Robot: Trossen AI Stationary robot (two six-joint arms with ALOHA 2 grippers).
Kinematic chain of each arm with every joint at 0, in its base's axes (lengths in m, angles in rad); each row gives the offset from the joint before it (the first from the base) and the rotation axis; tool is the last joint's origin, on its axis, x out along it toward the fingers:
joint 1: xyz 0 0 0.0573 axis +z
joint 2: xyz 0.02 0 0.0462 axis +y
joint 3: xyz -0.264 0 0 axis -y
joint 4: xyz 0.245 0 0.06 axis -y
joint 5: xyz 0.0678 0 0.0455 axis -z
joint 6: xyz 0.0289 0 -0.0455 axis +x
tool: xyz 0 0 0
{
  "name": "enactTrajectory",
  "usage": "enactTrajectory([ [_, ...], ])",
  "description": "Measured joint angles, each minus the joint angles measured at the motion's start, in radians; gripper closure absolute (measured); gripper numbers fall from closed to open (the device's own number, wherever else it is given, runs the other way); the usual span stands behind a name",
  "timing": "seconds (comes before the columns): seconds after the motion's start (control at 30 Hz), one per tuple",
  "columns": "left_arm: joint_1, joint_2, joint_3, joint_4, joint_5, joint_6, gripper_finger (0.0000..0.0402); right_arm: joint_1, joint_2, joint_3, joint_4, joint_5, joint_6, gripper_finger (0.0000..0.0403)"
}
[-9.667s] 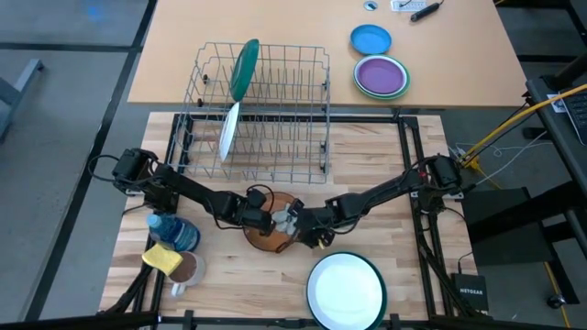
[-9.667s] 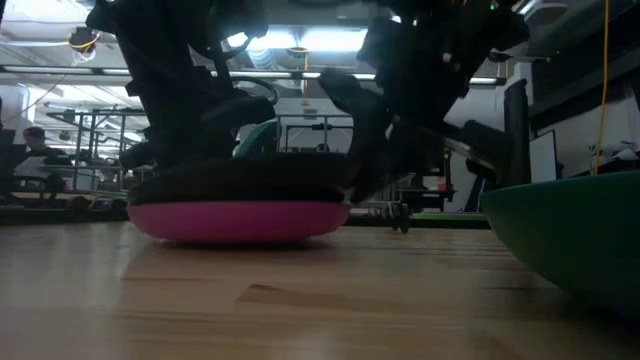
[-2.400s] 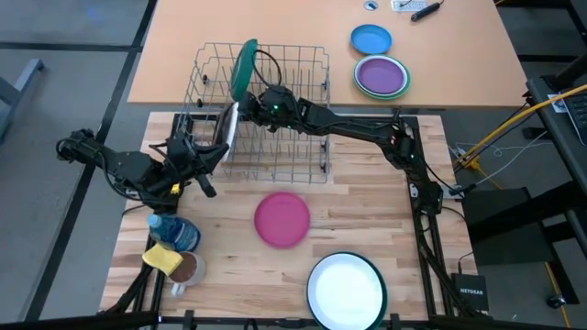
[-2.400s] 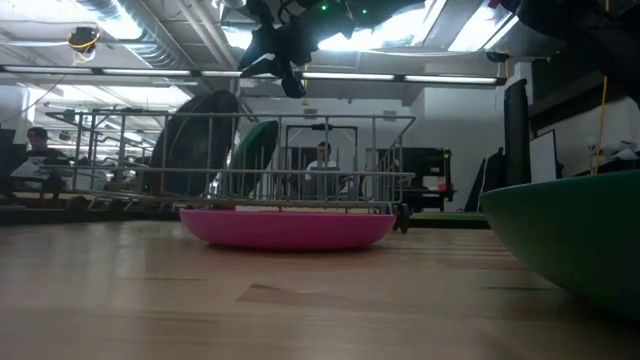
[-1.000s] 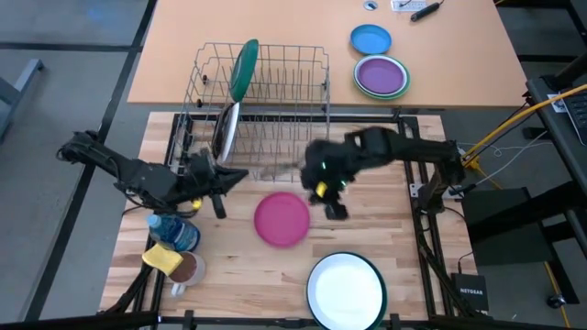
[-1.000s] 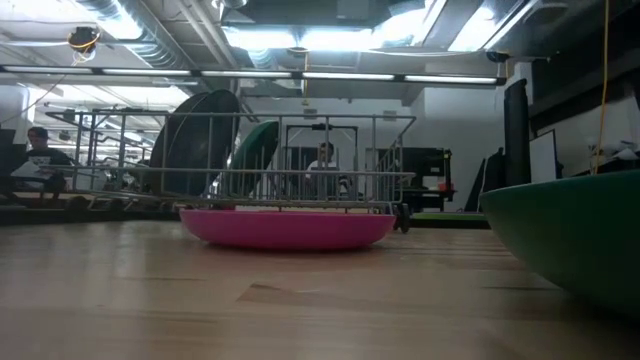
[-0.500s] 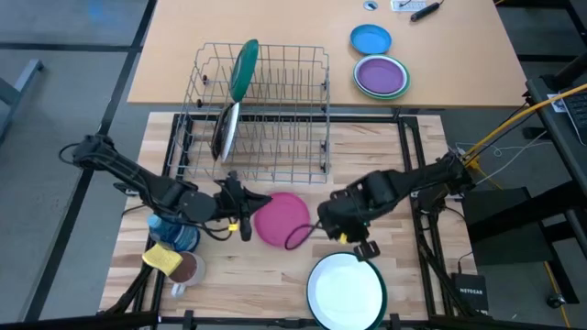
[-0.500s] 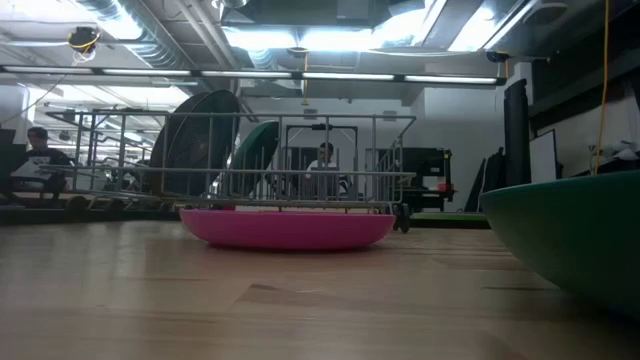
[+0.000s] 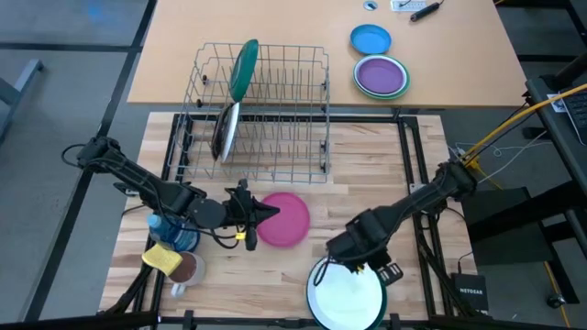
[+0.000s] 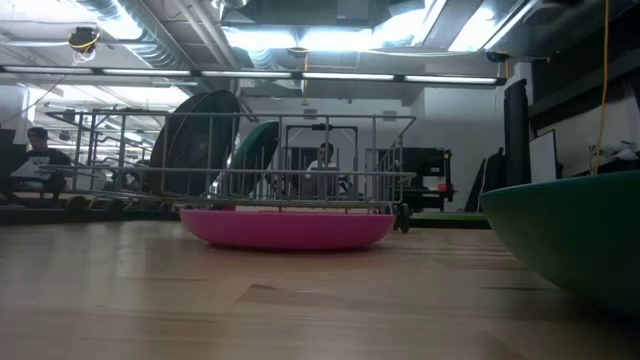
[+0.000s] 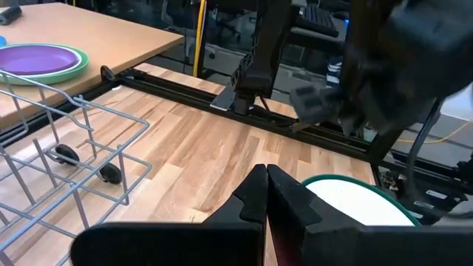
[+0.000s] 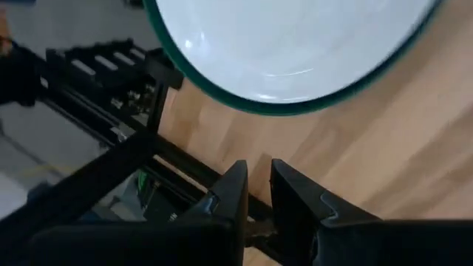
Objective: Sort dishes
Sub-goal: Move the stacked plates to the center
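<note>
Getting the two remaining flat dishes into the rack [image 9: 261, 110] depends on a clean rim grip, and neither arm has one yet. The left gripper [image 9: 260, 214] has its fingers pressed together, empty, its tip well above the left edge of the pink plate [image 9: 284, 218], which lies flat near the middle of the wooden surface [image 9: 358, 174]. To take that plate, the fingers would need to part and straddle the rim rather than push at it, since a shove would likely slide the plate toward the right.

The right gripper [image 9: 353, 261] hangs over the upper-right rim of the large white green-rimmed plate [image 9: 347, 295] at the near edge; its fingers stand slightly apart with nothing between them. In the right wrist view the green rim [image 12: 281, 103] lies just ahead of the fingertips. Coming in low along the rim should help, as the plate overhangs the edge and could tip.

A dark plate [image 9: 223, 131] and a green dish [image 9: 244, 69] stand upright in the rack's left slots.
</note>
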Motion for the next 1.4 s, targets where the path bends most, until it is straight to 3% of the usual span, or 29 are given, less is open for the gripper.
enactTrajectory([
  [0.23, 0.0, 0.002, 0.0, -0.003, 0.0, 0.0, 0.0401, 0.006, 0.0, -0.18, 0.243, -0.124, -0.049, 0.0338],
  [0.57, 0.001, 0.002, 0.0, -0.009, 0.0, -0.031, 0.0401, 0.004, 0.0, -0.345, 0.628, -0.14, -0.099, 0.0338],
  [0.8, 0.001, 0.002, 0.0, -0.013, -0.001, -0.032, 0.0402, 0.002, 0.0, -0.505, 0.832, -0.031, -0.096, 0.0338],
  [1.0, 0.001, 0.002, 0.0, -0.013, -0.001, -0.026, 0.0401, 0.001, 0.001, -0.61, 0.906, 0.079, -0.066, 0.0338],
  [1.4, 0.001, 0.002, 0.0, -0.012, -0.001, -0.026, 0.0401, -0.155, 0.016, -0.647, 0.955, 0.137, -0.031, 0.0338],
])
